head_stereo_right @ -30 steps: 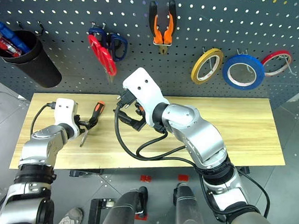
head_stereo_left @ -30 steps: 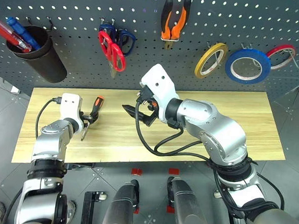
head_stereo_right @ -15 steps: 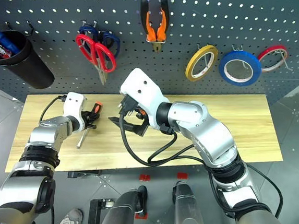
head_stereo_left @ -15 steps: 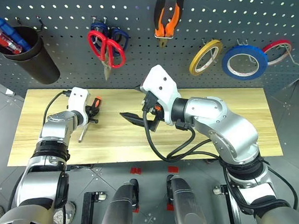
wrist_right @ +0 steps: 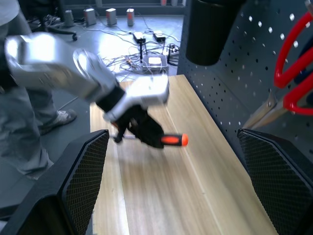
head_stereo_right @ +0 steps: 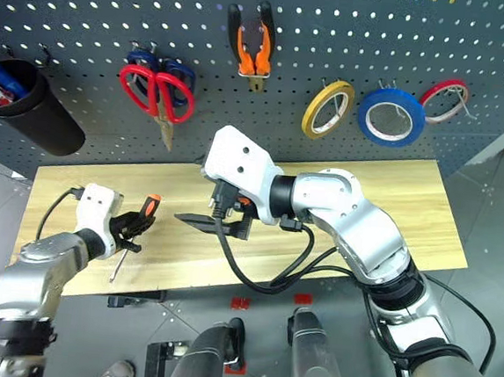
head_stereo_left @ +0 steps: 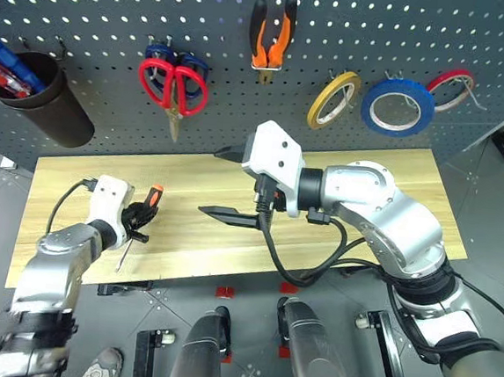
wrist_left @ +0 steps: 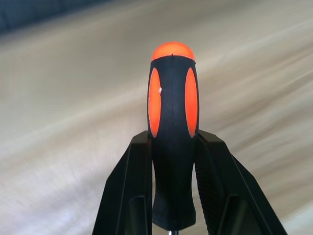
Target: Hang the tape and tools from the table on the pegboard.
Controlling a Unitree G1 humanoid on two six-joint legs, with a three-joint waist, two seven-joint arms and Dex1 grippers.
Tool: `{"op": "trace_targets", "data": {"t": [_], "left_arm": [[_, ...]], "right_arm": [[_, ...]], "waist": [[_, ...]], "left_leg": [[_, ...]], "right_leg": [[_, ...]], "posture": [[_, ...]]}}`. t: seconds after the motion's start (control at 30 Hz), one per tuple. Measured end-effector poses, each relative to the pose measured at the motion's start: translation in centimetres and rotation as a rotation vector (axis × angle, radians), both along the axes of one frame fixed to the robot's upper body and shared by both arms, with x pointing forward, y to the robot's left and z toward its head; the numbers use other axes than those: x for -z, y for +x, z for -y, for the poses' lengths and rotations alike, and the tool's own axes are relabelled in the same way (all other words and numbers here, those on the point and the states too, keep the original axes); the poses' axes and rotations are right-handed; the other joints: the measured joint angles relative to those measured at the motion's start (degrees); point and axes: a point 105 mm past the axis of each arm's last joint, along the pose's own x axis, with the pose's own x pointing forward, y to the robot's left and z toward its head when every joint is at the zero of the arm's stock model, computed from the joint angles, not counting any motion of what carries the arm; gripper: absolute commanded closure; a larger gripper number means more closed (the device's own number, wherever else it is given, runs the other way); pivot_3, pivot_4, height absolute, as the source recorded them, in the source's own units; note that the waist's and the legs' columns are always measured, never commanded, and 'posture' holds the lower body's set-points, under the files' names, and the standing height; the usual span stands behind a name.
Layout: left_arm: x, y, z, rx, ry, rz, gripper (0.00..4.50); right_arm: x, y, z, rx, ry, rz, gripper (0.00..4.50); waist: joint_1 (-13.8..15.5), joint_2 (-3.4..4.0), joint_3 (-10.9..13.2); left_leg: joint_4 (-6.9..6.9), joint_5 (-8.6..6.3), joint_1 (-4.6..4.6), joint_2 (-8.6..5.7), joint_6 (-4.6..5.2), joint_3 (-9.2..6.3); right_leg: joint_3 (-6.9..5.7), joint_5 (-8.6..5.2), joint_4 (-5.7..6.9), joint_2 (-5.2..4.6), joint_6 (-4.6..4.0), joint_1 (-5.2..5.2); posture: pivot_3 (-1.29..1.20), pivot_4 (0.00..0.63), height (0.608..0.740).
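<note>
The screwdriver is sitting clamped in the left end effector, over the left part of the counter. Its orange-and-black handle is pointing up toward the pegboard and slightly right, while its thin metal shaft is running down toward the counter's near edge, so the long axis is lying tilted from near-left to far-right. Whether the shaft's tip is touching the wood or hanging just above it is hard to make out. In the left wrist view the two black fingers are pressing on either side of the handle's lower half, and the shaft is being cut off at the frame's edge.

The left arm is bending in from the left with its wrist tilted steeply down. The right end effector is hovering over the counter's middle, its fingers spreading wide with nothing between them and pointing left.

On the pegboard, the red-handled scissors are overlapping and partly hiding the blue-handled scissors. The pliers are hanging nose-down, and further right the yellow tape ring, the blue tape and the red-and-white tape ring are hanging.
</note>
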Motion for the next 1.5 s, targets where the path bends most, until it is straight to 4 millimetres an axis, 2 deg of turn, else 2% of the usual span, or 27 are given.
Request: {"op": "trace_targets", "data": {"t": [0.17,0.27,0.33,0.43,0.53,0.6,0.67,0.73,0.87,1.1,1.2,1.43,1.5], "left_arm": [[-10.0,-1.8,1.5,0.023,-0.015,0.356,3.63],[-14.1,-2.5,1.5,0.007,-0.035,0.483,3.63],[-18.0,-2.6,1.0,-0.020,-0.047,0.606,3.63],[-21.8,-3.2,0.0,-0.060,-0.020,0.725,3.63],[-25.0,-2.3,-1.4,-0.111,-0.056,0.837,3.63],[-26.6,-2.0,-2.2,-0.148,-0.054,0.901,3.63],[-27.2,-1.5,-2.6,-0.169,-0.031,0.932,3.63],[-26.9,-0.4,-3.3,-0.196,-0.010,0.938,3.63],[-25.0,1.7,-3.9,-0.228,0.015,0.919,3.63],[-22.6,3.1,-3.8,-0.277,0.031,0.956,3.63],[-21.7,3.1,-4.1,-0.309,0.029,0.953,3.63],[-20.0,0.8,-5.8,-0.436,0.037,0.966,3.63],[-19.8,0.2,-6.4,-0.474,0.034,0.971,2.89]], "right_arm": [[-1.8,0.2,1.0,-0.021,0.044,0.015,0.00],[-2.7,0.8,1.4,-0.014,0.075,0.012,0.00],[-3.4,1.3,1.0,-0.015,0.095,0.010,0.00],[-4.0,2.1,0.7,-0.003,0.114,-0.003,0.00],[-5.2,3.5,0.2,0.058,0.163,-0.013,0.00],[-5.7,3.7,-0.1,0.064,0.182,-0.003,0.00],[-5.8,3.9,-0.1,0.072,0.194,0.000,0.00],[-5.9,3.8,-0.3,0.070,0.203,-0.002,0.00],[-6.0,3.6,-0.7,0.058,0.214,-0.001,0.00],[-6.1,3.2,-0.8,0.047,0.217,-0.010,0.00],[-6.1,2.9,-0.9,0.037,0.216,-0.014,0.00],[-6.1,2.9,-0.7,0.046,0.219,-0.039,0.00],[-6.0,2.8,-0.8,0.046,0.218,-0.048,0.00]], "waist": [[1.2,-0.13,-1.9],[1.4,-0.15,-3.2],[1.4,-0.34,-3.4],[1.2,-0.17,-4.3],[1.0,-0.24,-4.6],[0.9,-0.21,-4.8],[0.8,-0.22,-5.2],[0.5,-0.22,-5.3],[-0.5,-0.22,-5.6],[-2.3,-0.20,-5.8],[-3.4,-0.21,-5.8],[-6.1,-0.20,-6.0],[-6.6,-0.18,-6.2]], "left_leg": [[0.02,0.00,0.00,-0.01,0.00,-0.02],[0.01,0.00,0.02,-0.03,0.00,-0.01],[0.04,0.02,0.00,-0.02,-0.02,-0.03],[0.00,0.02,0.02,-0.06,-0.03,-0.03],[0.04,0.06,0.02,-0.10,-0.06,-0.06],[0.04,0.06,0.02,-0.14,-0.06,-0.08],[0.02,0.05,0.02,-0.19,-0.06,-0.10],[0.03,0.06,0.02,-0.21,-0.06,-0.10],[0.04,0.06,0.02,-0.20,-0.06,-0.16],[0.02,0.06,0.02,-0.20,-0.06,-0.18],[0.03,0.05,0.02,-0.21,-0.06,-0.20],[0.02,0.05,0.03,-0.20,-0.05,-0.27],[0.02,0.04,0.03,-0.20,-0.04,-0.28]], "right_leg": [[-0.02,0.01,0.01,0.03,0.01,0.02],[-0.01,0.01,0.06,0.04,0.01,0.04],[-0.02,0.01,0.05,0.09,0.03,0.02],[0.01,0.02,0.07,0.10,0.02,0.02],[-0.01,0.03,0.08,0.10,0.00,0.01],[0.01,0.03,0.13,0.09,-0.01,0.01],[0.02,0.04,0.11,0.06,-0.02,0.01],[0.02,0.05,0.10,0.04,-0.02,0.01],[0.00,0.05,0.14,0.05,-0.03,0.01],[0.00,0.05,0.19,0.04,-0.03,-0.01],[0.00,0.05,0.25,0.03,-0.03,-0.01],[-0.01,0.05,0.85,0.03,-0.02,-0.09],[0.00,0.04,0.89,0.03,-0.02,-0.09]], "posture": [[-0.29,0.193,0.740],[-0.27,0.177,0.740],[-0.27,0.172,0.740],[-0.27,0.165,0.740],[-0.27,0.160,0.740],[-0.27,0.158,0.740],[-0.27,0.157,0.740],[-0.28,0.157,0.740],[-0.29,0.160,0.740],[-0.33,0.172,0.740],[-0.34,0.176,0.740],[-0.35,0.178,0.740],[-0.35,0.177,0.740]]}}
